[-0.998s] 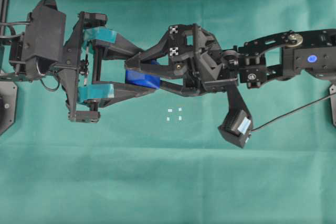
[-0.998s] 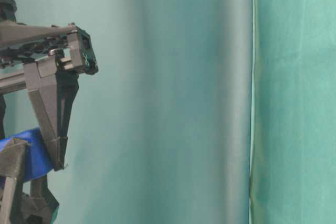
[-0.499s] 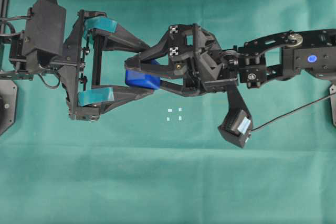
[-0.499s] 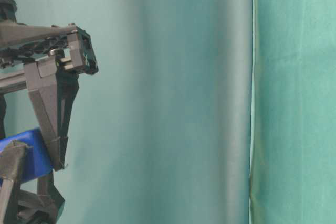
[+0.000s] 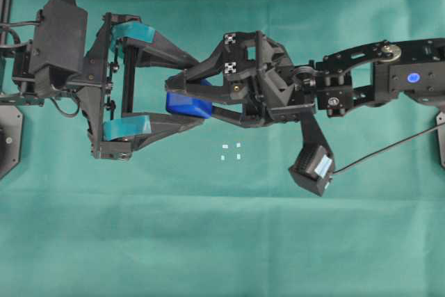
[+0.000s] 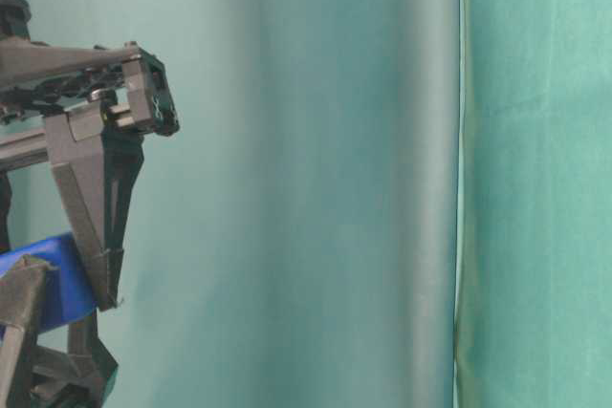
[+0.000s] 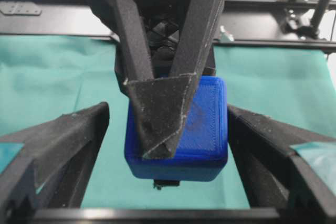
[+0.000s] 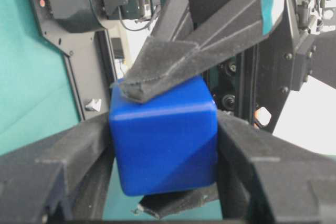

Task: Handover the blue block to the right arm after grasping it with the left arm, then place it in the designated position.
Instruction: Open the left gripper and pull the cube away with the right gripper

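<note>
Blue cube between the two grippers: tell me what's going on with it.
This is a mid-air handover. The blue block is clamped in the right gripper, whose all-black fingers press its sides in the right wrist view. The left gripper, with teal pads, has opened; the left wrist view shows gaps between its fingers and the block. The four white marks on the green cloth lie bare below.

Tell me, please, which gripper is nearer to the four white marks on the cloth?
Right. The right gripper, shut on the blue block, hangs just up-left of the white marks; the left gripper, open around the block, reaches in from farther left.
</note>
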{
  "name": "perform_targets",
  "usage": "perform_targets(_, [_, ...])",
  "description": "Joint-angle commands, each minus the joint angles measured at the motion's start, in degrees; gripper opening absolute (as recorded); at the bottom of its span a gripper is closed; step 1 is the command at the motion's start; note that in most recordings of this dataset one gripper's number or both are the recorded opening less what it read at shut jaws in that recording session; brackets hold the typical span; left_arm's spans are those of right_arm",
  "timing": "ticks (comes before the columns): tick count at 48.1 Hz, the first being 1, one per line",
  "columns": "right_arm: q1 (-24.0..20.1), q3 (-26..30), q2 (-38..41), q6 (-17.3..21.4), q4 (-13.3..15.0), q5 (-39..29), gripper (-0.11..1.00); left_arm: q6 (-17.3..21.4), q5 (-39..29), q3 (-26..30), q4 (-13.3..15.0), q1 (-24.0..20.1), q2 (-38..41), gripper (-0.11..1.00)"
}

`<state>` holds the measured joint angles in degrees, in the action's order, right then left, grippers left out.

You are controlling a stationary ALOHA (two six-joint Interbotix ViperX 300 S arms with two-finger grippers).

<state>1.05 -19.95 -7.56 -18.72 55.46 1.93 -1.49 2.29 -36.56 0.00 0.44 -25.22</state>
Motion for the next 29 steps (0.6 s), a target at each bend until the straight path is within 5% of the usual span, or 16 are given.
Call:
perform_targets(1, [-0.1,0.0,-2.1,0.3,-0.3,-0.1,0.55,-0.1,0.4,1.1,0.1,-0.2,-0.4,0.99])
perform_targets(29, [-0.1,-11.2,-13.8,0.4,-2.6,-2.4,0.54,0.0,-1.0,0.8,0.1,-0.2,-0.9,0.99])
